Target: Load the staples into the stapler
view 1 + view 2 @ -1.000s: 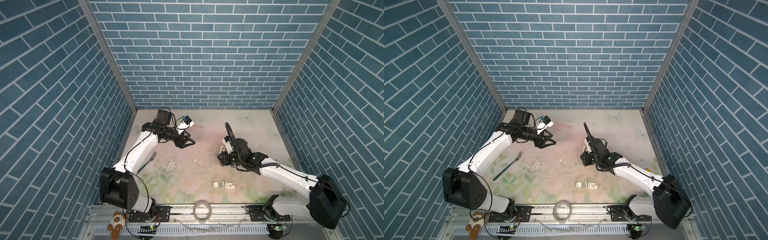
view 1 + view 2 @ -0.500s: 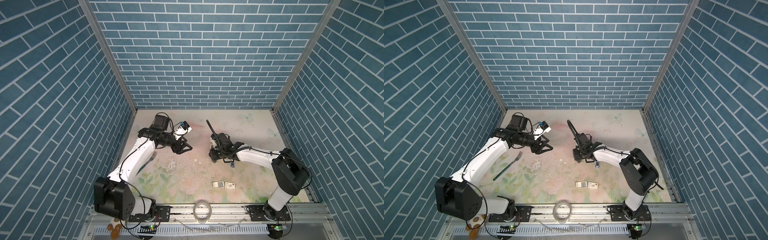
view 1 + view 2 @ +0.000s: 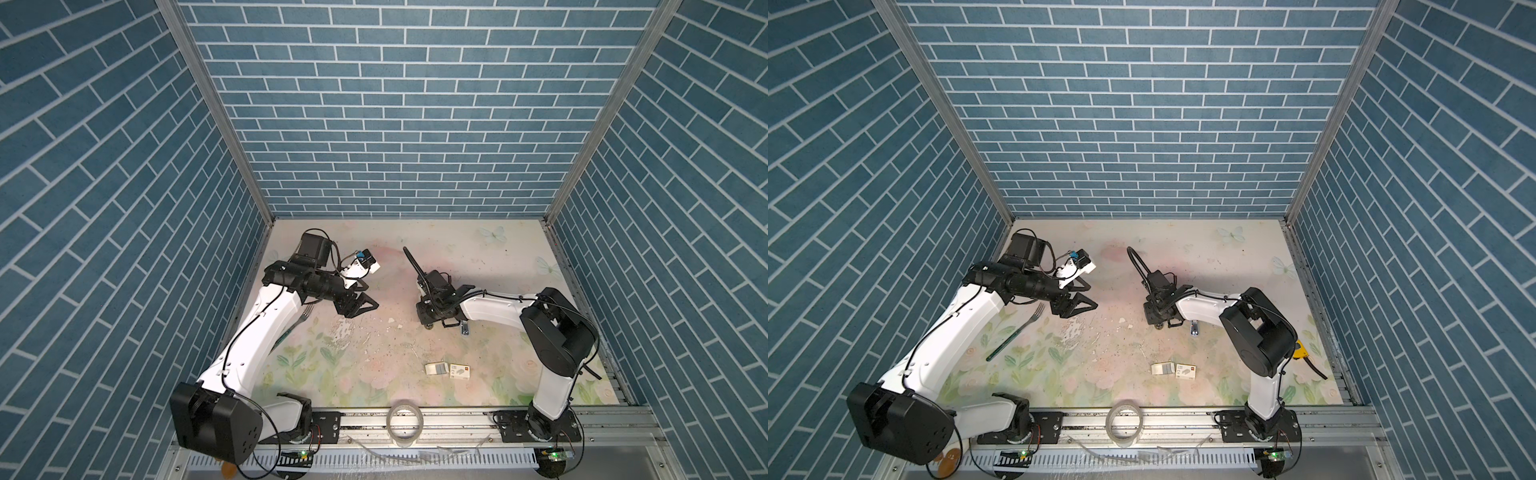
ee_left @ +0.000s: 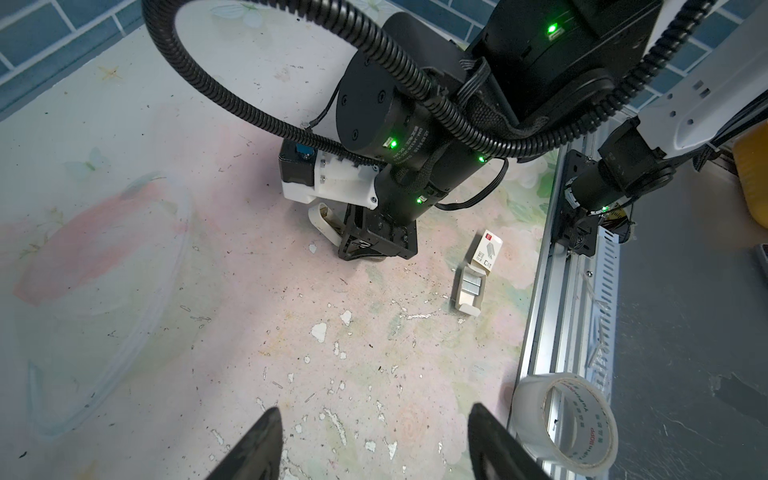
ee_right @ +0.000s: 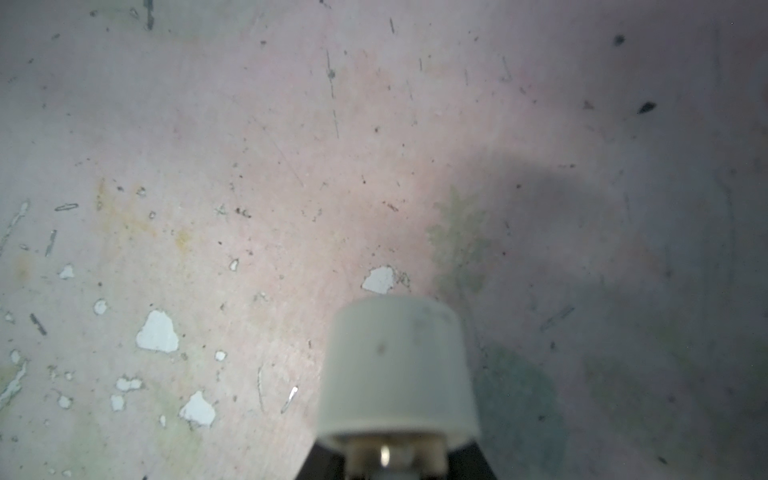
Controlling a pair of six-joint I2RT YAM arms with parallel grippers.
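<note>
The staples lie near the front edge in two parts: the printed box (image 3: 460, 371) (image 3: 1186, 371) (image 4: 487, 251) and, touching it, the open white tray (image 3: 436, 368) (image 3: 1163, 368) (image 4: 469, 289) with grey strips inside. My right gripper (image 3: 437, 322) (image 3: 1163, 322) (image 4: 374, 249) points down at the table's middle, shut on the white stapler (image 5: 399, 365) (image 4: 322, 220). A metal end of the stapler (image 3: 465, 328) (image 3: 1195, 328) sticks out beside the gripper. My left gripper (image 3: 361, 307) (image 3: 1084, 307) (image 4: 374, 415) hovers left of centre, open and empty.
A green-handled fork (image 3: 299, 320) (image 3: 1017, 332) lies under the left arm. A roll of clear tape (image 3: 405, 424) (image 3: 1124, 422) (image 4: 567, 419) rests on the front rail. A yellow object (image 3: 1300, 349) sits behind the right arm. The table surface is chipped and littered with flecks.
The right arm folded and lowered its gripper with the stapler toward the table. The left gripper moved a little toward the front and opened slightly wider.
</note>
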